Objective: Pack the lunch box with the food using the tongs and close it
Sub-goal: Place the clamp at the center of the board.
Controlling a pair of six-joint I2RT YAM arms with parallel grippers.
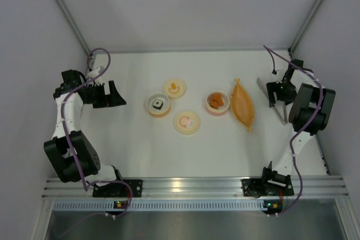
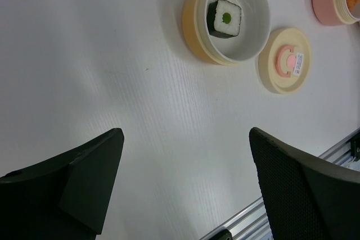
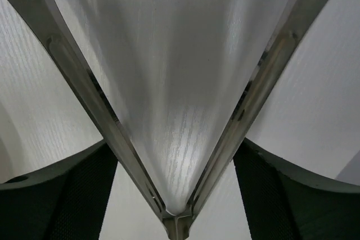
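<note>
The lunch box, pink with a cream rim, stands right of centre with orange-brown food chunks inside. Its lid with the pink mark lies apart, front left of it. The orange food bag lies just right of the box. The silver tongs lie at the far right, spread in a V. My right gripper straddles them near the hinge, jaws wide, with the fingertips right beside the arms. My left gripper hangs open and empty at the far left.
A yellow-rimmed container holding a sushi roll piece stands left of centre, with its own lid behind it. The aluminium rail runs along the table's near edge. Grey walls close in the left, right and back.
</note>
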